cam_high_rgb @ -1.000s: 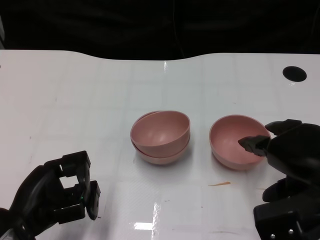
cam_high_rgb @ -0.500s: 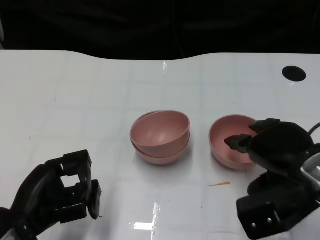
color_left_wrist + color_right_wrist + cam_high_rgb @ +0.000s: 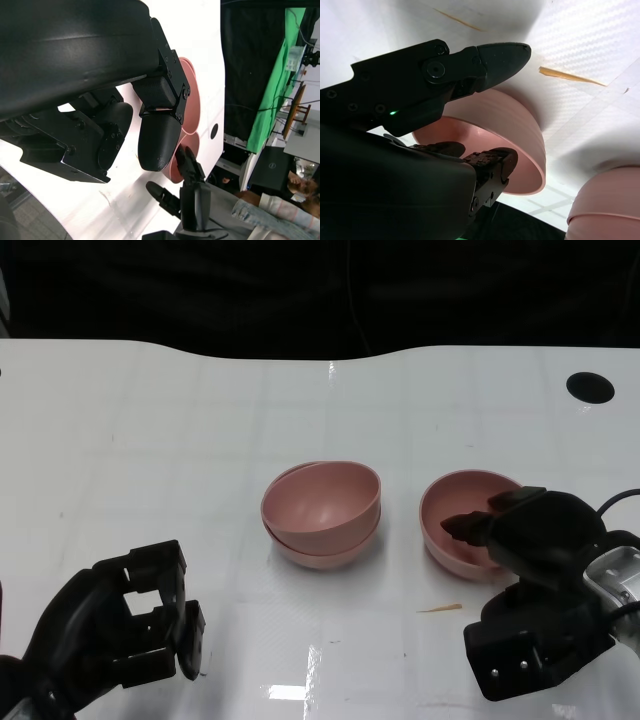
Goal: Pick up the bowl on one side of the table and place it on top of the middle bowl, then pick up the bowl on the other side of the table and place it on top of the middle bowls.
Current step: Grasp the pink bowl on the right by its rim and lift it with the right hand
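Two pink bowls sit nested as the middle stack [image 3: 321,512] on the white table [image 3: 150,460]. To its right stands a single pink bowl [image 3: 458,512], upright on the table. My right hand [image 3: 535,540] straddles that bowl's near right rim. In the right wrist view its thumb [image 3: 495,55] stands open outside the bowl [image 3: 515,125] while its fingers [image 3: 487,165] reach inside. My left hand [image 3: 120,625] rests at the lower left with its fingers curled in on nothing, well clear of the stack.
A thin orange sliver [image 3: 440,609] lies on the table just before the right bowl. A black round hole [image 3: 589,387] marks the far right of the tabletop. Beyond the table's curved far edge is a dark backdrop. A person [image 3: 280,210] shows beside the table.
My right hand has moved left and forward onto the right bowl, its fingers now over the rim. The bowls and my left hand have not moved.
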`<state>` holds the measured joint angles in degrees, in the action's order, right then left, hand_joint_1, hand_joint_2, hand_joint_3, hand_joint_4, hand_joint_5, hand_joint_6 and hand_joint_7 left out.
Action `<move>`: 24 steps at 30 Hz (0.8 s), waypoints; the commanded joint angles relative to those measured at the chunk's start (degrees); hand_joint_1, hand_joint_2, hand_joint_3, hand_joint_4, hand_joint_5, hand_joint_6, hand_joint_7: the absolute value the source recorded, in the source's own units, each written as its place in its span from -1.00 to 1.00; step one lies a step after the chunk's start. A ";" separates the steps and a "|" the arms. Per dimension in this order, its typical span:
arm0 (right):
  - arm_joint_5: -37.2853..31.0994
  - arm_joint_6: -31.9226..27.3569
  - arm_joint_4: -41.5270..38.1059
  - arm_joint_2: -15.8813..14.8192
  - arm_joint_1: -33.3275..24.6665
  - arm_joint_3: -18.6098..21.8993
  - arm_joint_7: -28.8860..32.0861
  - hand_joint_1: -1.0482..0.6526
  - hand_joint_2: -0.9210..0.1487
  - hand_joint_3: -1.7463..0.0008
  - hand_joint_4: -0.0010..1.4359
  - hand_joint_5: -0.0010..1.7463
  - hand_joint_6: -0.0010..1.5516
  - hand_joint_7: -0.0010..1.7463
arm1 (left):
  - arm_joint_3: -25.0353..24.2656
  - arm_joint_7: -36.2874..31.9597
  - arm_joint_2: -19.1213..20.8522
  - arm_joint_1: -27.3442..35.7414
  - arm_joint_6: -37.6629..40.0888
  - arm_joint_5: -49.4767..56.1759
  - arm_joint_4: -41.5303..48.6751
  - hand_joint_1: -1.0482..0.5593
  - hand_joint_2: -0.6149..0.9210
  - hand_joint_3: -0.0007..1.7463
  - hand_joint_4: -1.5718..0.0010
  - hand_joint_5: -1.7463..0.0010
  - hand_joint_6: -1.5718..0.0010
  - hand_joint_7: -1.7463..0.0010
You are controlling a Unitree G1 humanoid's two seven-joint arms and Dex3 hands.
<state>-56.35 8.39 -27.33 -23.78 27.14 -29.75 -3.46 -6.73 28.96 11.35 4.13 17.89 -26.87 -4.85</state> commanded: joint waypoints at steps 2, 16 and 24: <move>1.13 3.05 -7.25 0.92 2.32 -1.13 5.65 -0.66 -1.00 0.80 -0.46 -0.95 -0.48 -0.97 | -0.64 0.70 0.60 0.21 -0.85 -0.03 0.63 0.76 0.96 0.56 -0.39 -1.00 -0.17 -1.00; 3.35 18.57 -29.90 4.33 7.30 -3.74 31.57 -0.06 -1.00 0.75 0.13 0.82 0.03 0.30 | -0.03 -0.06 0.01 0.81 -2.02 0.86 0.28 0.72 0.92 0.55 -0.34 -1.00 -0.14 -1.00; 4.61 18.61 -31.27 3.81 7.86 -4.98 30.81 -0.09 -1.00 0.62 0.11 1.00 -0.17 0.68 | -0.02 -0.46 -0.06 0.88 -2.88 1.77 0.78 0.71 0.93 0.49 -0.31 -1.00 -0.11 -1.00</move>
<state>-51.98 27.20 -57.32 -19.30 35.67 -34.06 28.99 -6.51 28.84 10.93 4.40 15.85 -25.57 -4.58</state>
